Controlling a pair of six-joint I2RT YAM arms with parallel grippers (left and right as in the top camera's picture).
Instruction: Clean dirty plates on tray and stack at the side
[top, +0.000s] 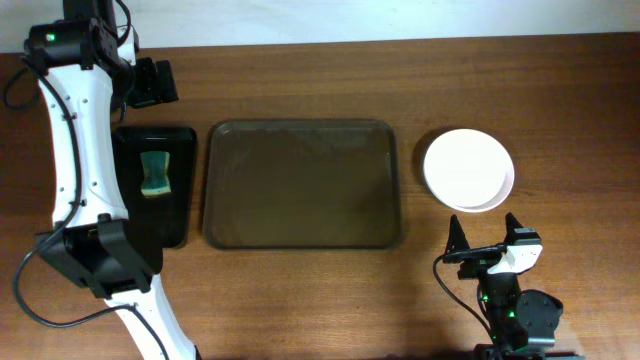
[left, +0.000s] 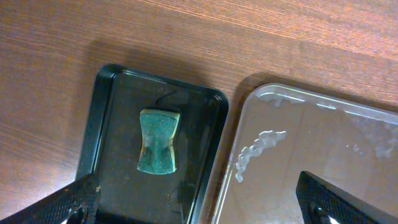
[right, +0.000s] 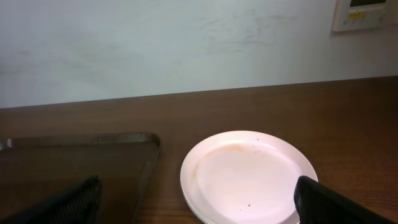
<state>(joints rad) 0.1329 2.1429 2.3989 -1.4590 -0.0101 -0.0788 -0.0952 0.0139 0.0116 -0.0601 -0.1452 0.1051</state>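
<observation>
A plate is seen from overhead near the right edge of the bench, just beside the right end of the brown tray but apart from it; whether it is a single plate or more than one, the count cannot be told. The tray is laid lengthwise at the middle of the bench. A smaller black tray is placed beside its left end, with a green sponge lying in it. The left gripper is held near the far left corner, and the right gripper near the front edge, below the plate, with its fingers spread and nothing between them. From the left wrist, the sponge is shown flat inside the black tray, and the brown tray's left end is marked by pale glints; the left gripper is released, its fingers set wide at both lower corners of the view. From the right wrist, the plate is seen ahead, dotted with a few dark specks, with the tray's rim to its left and a pale wall behind the far edge; the right gripper is released.
</observation>
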